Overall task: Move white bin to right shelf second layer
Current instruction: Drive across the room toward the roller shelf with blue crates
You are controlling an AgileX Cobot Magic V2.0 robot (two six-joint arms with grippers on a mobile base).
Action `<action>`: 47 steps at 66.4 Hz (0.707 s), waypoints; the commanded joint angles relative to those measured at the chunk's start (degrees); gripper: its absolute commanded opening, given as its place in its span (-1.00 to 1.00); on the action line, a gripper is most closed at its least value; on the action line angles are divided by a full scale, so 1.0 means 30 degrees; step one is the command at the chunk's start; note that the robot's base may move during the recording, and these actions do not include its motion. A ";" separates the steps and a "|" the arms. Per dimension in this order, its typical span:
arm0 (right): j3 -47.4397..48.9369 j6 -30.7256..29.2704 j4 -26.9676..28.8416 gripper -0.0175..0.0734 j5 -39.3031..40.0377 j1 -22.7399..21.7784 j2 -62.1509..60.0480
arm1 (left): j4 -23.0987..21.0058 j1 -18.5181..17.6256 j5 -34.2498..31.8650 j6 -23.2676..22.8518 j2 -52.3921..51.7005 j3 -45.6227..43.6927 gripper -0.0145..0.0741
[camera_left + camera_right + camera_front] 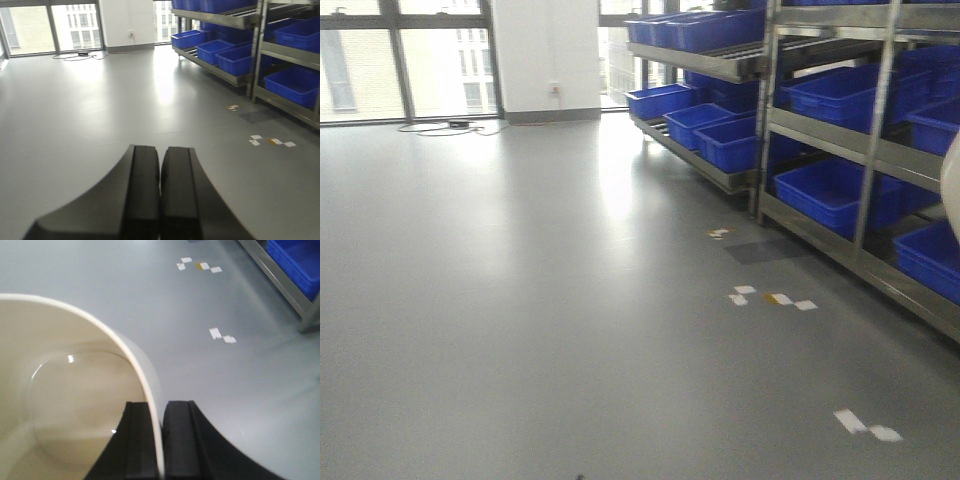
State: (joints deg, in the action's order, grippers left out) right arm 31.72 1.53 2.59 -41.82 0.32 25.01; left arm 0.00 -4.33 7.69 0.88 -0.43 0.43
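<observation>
The right claw [161, 407] is closed almost fully on the rim of the white bin [65, 405]. One black finger [137, 440] is inside the wall and the other is outside, with only the thin cream wall between them. In the right wrist view the bin fills the lower left of the frame. Its mouth faces the camera, and its smooth, rounded bottom is bare. The bin hangs over the grey floor [125, 290] and touches nothing but the claw.

The left claw [160, 150] is at the bottom centre of the left wrist view. Its two fingers are pressed flat together and nothing is between them.

In the front view, steel racks [767, 120] run along the right side of the frame, from the upper middle down to the right edge. Their levels are loaded with blue crates [830, 190]. A pale, blurred curve cuts into the far right edge of that view, and I cannot tell what it is.

In the right wrist view the bin is well apart from the racks. Only a low rail and one blue crate show in the upper right corner there. Small pieces of white tape [222, 336] lie on the floor between the bin and that rail. More tape pieces lie near the top of the frame. Nothing else shows on the floor between the bin and the racks. Windows and a white pillar close off the upper left of the front view.
</observation>
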 commanded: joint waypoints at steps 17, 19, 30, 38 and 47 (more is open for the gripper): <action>0.0573 0.0035 0.0123 -0.49 0.1716 -0.0121 0.0094 | 0.0000 -0.0063 -0.1645 -0.0058 -0.0307 0.0702 -0.48; 0.0573 0.0035 0.0123 -0.49 0.1716 -0.0121 0.0094 | 0.0000 -0.0063 -0.1645 -0.0058 -0.0307 0.0702 -0.48; 0.0573 0.0035 0.0123 -0.49 0.1716 -0.0121 0.0094 | 0.0000 -0.0063 -0.1645 -0.0058 -0.0307 0.0702 -0.48; 0.0573 0.0035 0.0123 -0.49 0.1716 -0.0121 0.0094 | 0.0000 -0.0063 -0.1645 -0.0058 -0.0307 0.0702 -0.48; 0.0573 0.0035 0.0123 -0.49 0.1716 -0.0121 0.0094 | 0.0000 -0.0063 -0.1645 -0.0058 -0.0307 0.0702 -0.48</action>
State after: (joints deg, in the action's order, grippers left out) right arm 31.72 1.53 2.59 -41.82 0.32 25.01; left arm 0.00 -4.33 7.69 0.88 -0.43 0.43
